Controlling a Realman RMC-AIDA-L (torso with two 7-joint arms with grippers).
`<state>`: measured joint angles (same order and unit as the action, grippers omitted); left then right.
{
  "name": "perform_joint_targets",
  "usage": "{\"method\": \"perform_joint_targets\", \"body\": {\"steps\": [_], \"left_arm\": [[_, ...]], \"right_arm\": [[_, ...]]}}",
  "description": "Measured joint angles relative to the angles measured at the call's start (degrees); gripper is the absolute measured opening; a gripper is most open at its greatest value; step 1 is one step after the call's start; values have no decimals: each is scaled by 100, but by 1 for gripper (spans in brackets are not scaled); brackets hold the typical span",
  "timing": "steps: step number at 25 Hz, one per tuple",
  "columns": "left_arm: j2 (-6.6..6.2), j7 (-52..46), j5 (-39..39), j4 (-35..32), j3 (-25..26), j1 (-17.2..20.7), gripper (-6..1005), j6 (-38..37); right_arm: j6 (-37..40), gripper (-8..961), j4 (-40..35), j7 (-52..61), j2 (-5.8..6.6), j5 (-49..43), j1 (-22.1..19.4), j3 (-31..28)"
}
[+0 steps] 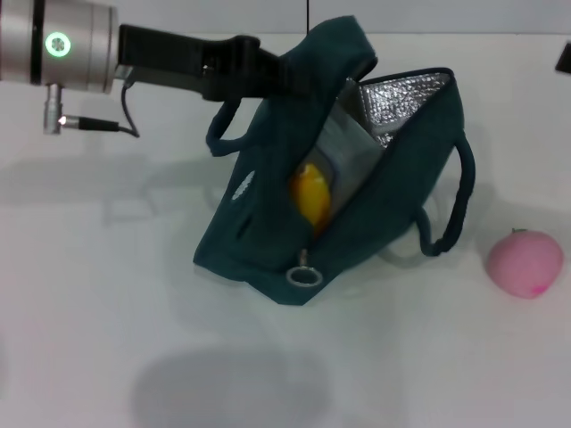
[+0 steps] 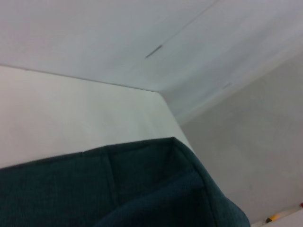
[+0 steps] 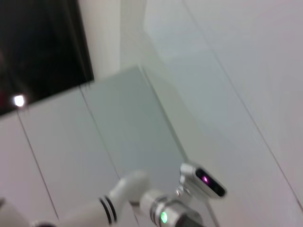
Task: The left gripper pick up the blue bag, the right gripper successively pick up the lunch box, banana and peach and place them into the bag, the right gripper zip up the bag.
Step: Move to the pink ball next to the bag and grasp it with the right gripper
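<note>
Left claw (image 1: 299, 76) is clamped on the upper edge of the blue bag (image 1: 268, 214), reaching in from the left side of the head view. The grip holds that side up, so the bag stands propped on the worktop (image 1: 107, 294) with its mouth gaping toward the right and the foil lining showing. Judged purpose: keep the opening wide for loading.

Inside the mouth: the banana (image 1: 312, 196), yellow, lying against a pale box-like shape, probably the lunch box (image 1: 348, 152); label not readable. The zip's ring pull (image 1: 304, 276) hangs at the low front end; zip still undone.

Peach (image 1: 525, 263) sits on the worktop, well apart, right of the bag. It looks like the one item left to load.

Right claw: just its dark tip shows at the head view's right edge.

Left wrist view shows teal fabric (image 2: 142, 189) close up only along the bottom.
</note>
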<state>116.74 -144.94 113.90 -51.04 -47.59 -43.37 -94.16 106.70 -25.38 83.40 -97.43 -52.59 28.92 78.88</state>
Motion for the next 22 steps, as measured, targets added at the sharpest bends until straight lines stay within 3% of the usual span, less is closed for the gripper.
{"method": "perform_joint_targets", "body": {"steps": [3, 4, 5, 6, 7, 9, 12, 18, 22], "left_arm": [[-44, 67, 11, 167, 6, 41, 54, 31], [-51, 86, 15, 206, 6, 42, 54, 46], [-52, 104, 17, 228, 7, 42, 54, 73], [-53, 117, 17, 241, 3, 42, 54, 105], [-52, 119, 18, 241, 6, 43, 54, 124], [-48, 129, 20, 248, 3, 48, 54, 155], [-48, 155, 21, 304, 4, 53, 54, 201], [-43, 190, 25, 323, 2, 50, 54, 258], [-43, 190, 27, 324, 2, 39, 54, 297]], "right_arm": [[-597, 677, -1516, 601, -155, -1338, -459, -898], [-933, 676, -2444, 1099, -338, -2263, -694, -1311], [-1034, 676, -2831, 1285, -426, -2635, -764, -1492], [-1134, 676, -3673, 1752, -698, -3496, -898, -1825], [-1146, 676, -4115, 2030, -839, -4019, -948, -2025], [-937, 675, -5250, 2667, -1267, -5320, -984, -2421], [-680, 675, -6218, 3307, -1587, -6548, -943, -2487], [-587, 674, -6296, 4293, -1634, -7646, -755, -2221], [-747, 673, -6057, 4340, -1655, -7806, -729, -2194]]}}
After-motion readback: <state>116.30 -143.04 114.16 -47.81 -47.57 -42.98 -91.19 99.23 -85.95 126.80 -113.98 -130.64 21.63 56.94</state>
